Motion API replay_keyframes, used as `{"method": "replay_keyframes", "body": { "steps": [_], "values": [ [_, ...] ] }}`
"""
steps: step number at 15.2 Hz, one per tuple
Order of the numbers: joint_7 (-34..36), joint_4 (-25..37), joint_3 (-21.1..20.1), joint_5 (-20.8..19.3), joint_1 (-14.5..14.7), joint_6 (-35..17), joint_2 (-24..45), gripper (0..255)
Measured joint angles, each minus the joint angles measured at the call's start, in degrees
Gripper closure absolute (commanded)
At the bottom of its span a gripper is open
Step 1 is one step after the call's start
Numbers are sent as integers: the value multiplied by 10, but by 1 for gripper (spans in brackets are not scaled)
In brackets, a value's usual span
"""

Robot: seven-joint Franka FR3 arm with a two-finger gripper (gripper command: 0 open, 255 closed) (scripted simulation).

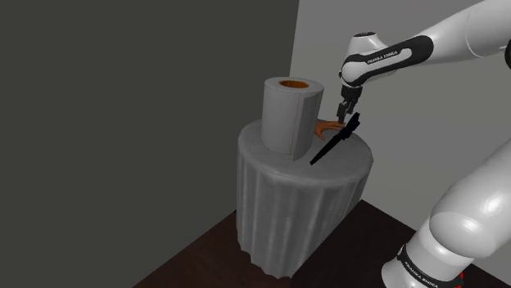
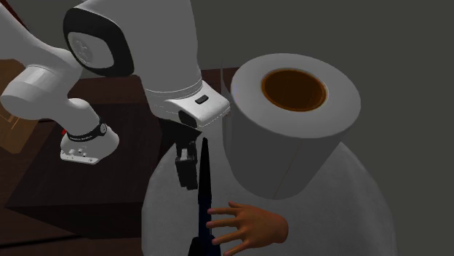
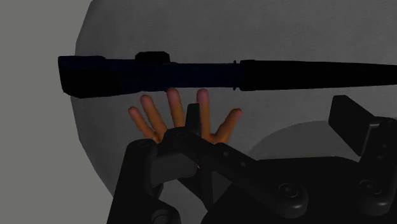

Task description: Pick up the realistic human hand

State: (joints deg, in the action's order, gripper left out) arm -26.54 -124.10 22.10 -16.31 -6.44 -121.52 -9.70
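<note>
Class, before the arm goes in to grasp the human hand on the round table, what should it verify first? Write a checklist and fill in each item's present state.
1. End effector open: ok, a wide gap shows in the wrist view.
2. Human hand located: ok, lying splayed on the draped table.
3. Hand centred in the end effector's gap: not ok, it sits off to one side.
4. Approach free of the long black object: not ok, it leans right beside the end effector.
5. Roll clear of the hand: cannot tell, it stands close by.
</note>
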Motion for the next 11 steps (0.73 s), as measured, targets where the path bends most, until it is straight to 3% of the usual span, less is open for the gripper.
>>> {"method": "replay_keyframes", "body": {
  "steps": [6,11],
  "values": [
    [-60,78,30,24,-18,-59,125,0],
    [-64,75,32,30,-23,-95,159,0]
  ]
}}
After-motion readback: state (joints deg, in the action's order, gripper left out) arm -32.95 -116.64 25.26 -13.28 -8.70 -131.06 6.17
